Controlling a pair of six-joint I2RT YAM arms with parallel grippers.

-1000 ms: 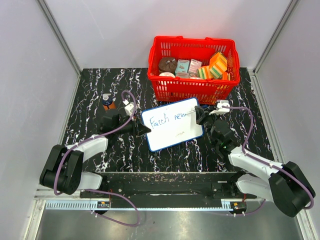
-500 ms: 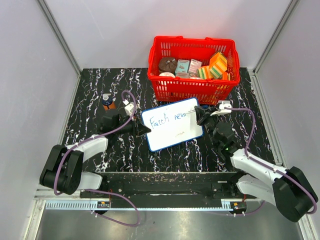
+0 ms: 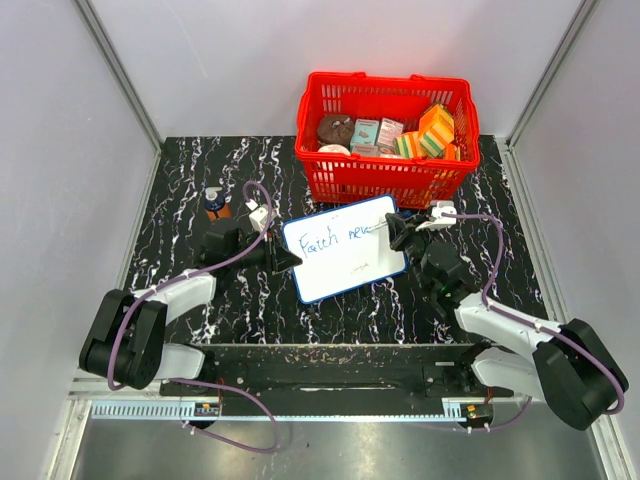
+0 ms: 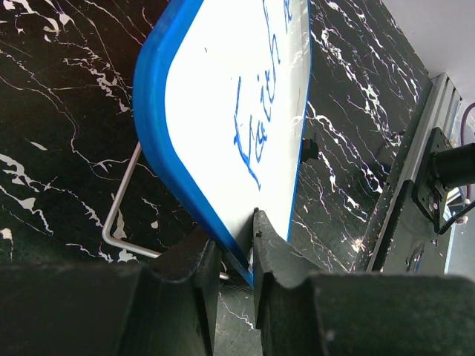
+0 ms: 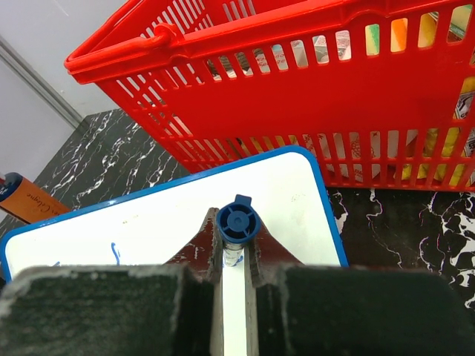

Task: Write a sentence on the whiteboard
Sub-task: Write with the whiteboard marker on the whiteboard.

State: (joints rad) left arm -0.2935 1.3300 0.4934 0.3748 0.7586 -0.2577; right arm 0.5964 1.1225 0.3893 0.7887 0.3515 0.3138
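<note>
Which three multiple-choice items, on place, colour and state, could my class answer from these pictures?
1. Where does the red plastic basket stand relative to the white, blue-framed whiteboard?
A. Beyond its far edge. B. On top of it. C. Beside the arms' bases.
2. What colour is the handwritten sentence on it?
A. Red. B. Blue. C. Green.
3. What is the left hand doing?
A. Hanging open. B. Gripping the basket. C. Shut on the whiteboard's edge.
1 A: the basket sits behind the board; 2 B: the strokes are blue; 3 C: the wrist view shows it clamping the frame.
</note>
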